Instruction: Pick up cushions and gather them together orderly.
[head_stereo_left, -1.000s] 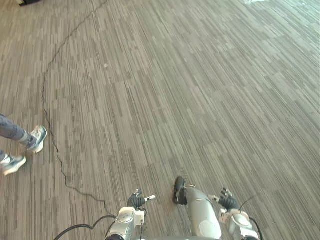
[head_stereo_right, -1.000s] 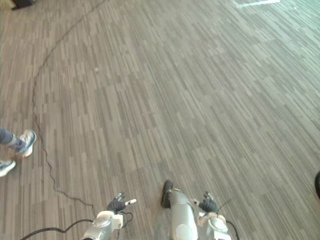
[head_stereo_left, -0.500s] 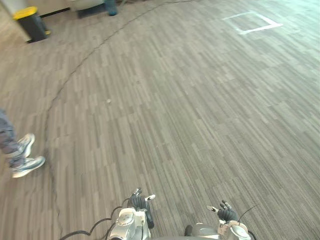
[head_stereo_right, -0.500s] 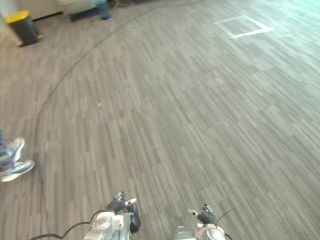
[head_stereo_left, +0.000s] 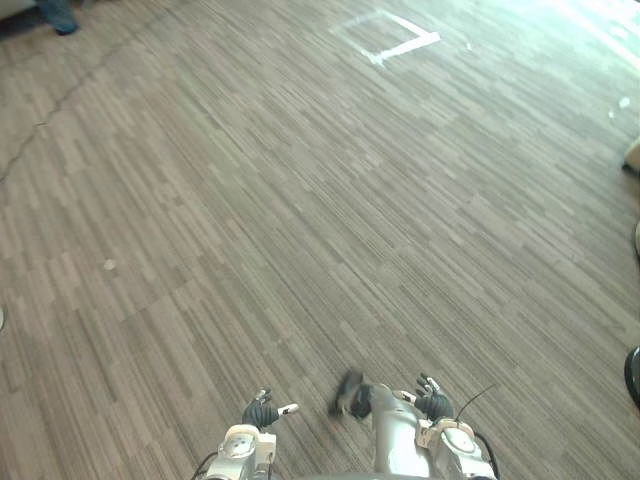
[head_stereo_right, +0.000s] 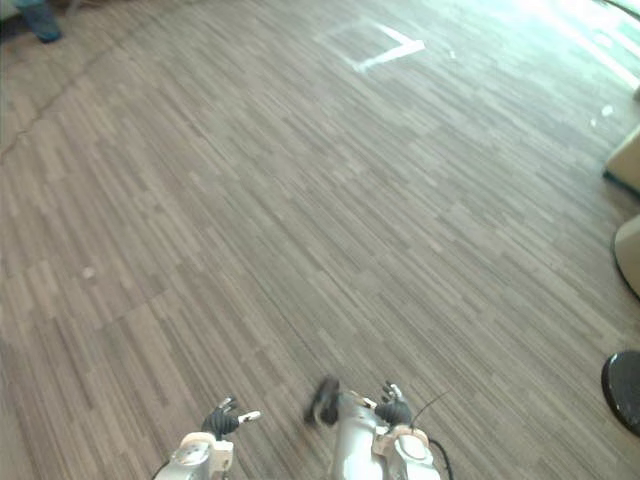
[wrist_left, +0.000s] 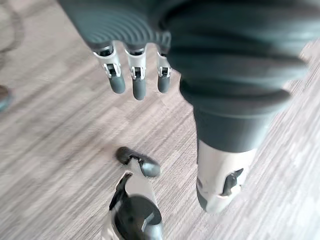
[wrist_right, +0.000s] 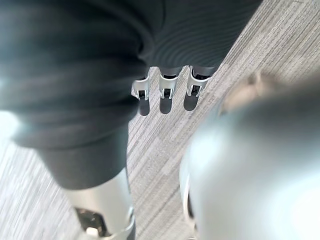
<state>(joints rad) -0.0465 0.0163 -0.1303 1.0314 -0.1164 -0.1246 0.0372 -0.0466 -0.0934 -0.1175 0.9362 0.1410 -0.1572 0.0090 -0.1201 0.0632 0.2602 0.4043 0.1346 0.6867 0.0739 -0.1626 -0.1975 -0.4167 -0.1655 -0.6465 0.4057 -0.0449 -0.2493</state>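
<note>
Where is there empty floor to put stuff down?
The carpet is bare and wide from the left hand and right hand all the way up to the white tape square. It gets crowded along the right edge, where pale things and a dark round thing sit. Stay left of those.

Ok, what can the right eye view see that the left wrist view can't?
The right eye view has a white tape corner mark far ahead on the floor, plus a pale beige flat-topped thing and a black round thing cut off at the right edge; too little shows to call either a cushion. The left wrist view has the left hand up close, fingers relaxed, holding nothing. Both have the grey striped carpet floor and that left hand.
</note>
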